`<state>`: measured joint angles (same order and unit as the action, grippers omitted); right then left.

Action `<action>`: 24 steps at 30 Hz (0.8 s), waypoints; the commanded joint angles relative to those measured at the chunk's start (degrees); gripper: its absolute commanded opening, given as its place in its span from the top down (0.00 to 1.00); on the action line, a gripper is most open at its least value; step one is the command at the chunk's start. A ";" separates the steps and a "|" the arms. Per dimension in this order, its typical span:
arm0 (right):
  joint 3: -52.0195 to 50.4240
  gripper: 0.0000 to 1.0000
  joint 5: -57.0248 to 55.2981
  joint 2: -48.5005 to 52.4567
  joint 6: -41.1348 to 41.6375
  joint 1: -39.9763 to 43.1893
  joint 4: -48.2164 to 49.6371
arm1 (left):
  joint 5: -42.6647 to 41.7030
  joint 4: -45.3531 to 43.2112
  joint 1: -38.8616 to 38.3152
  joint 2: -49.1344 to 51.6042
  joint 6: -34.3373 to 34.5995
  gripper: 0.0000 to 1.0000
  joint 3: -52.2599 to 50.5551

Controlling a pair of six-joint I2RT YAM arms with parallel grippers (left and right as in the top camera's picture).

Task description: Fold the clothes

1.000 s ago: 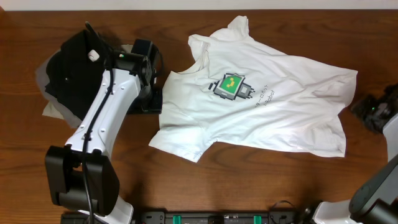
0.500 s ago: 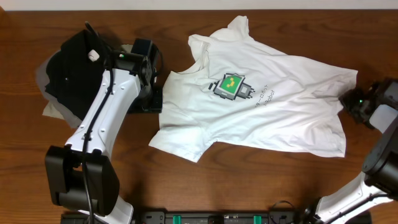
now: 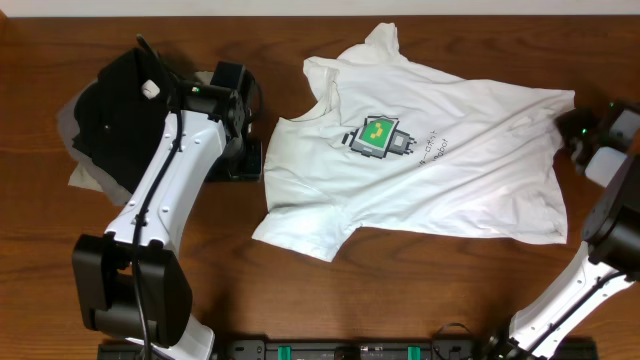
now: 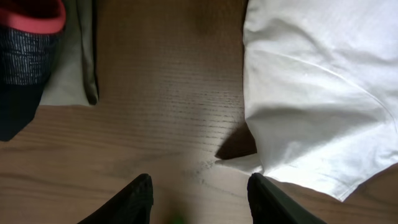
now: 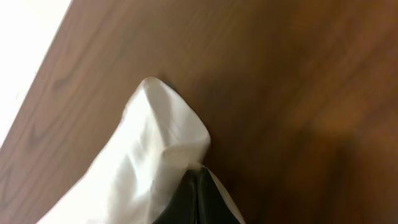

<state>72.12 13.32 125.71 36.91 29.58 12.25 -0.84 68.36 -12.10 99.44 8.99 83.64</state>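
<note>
You are at a robot test bench, a lab station by the look of it; two jointed machine arms, the left arm (image 3: 170, 190) and the right arm (image 3: 615, 230), rise from a black mounting rail (image 3: 350, 350) with green clips at the near edge of a dark wood-grain table (image 3: 400, 290); a pale strip of wall (image 3: 300, 5) runs along the far edge; laundry serves as work material, a white T-shirt (image 3: 450, 170) spread out and a black garment (image 3: 115, 120) folded at the left.
</note>
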 commanded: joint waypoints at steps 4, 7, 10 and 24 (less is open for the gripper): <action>12.96 0.68 16.22 -0.42 -10.21 1.55 -7.15 | 0.83 -0.09 -0.02 -0.31 -0.11 0.49 0.98; 15.13 0.51 27.52 -3.13 -11.76 3.50 -9.40 | 0.20 -0.09 -0.02 -0.31 -0.13 0.48 0.98; 15.15 0.49 35.36 -7.43 -11.87 5.75 -13.92 | -0.20 0.11 -0.02 -0.31 -0.15 0.38 0.98; 15.04 0.43 4.26 -34.82 -21.35 9.29 -72.17 | -15.65 1.51 -0.17 -0.31 1.64 0.39 -7.43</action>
<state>86.83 29.89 94.76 14.79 39.72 -56.62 -11.57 69.87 -12.16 99.44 9.47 78.70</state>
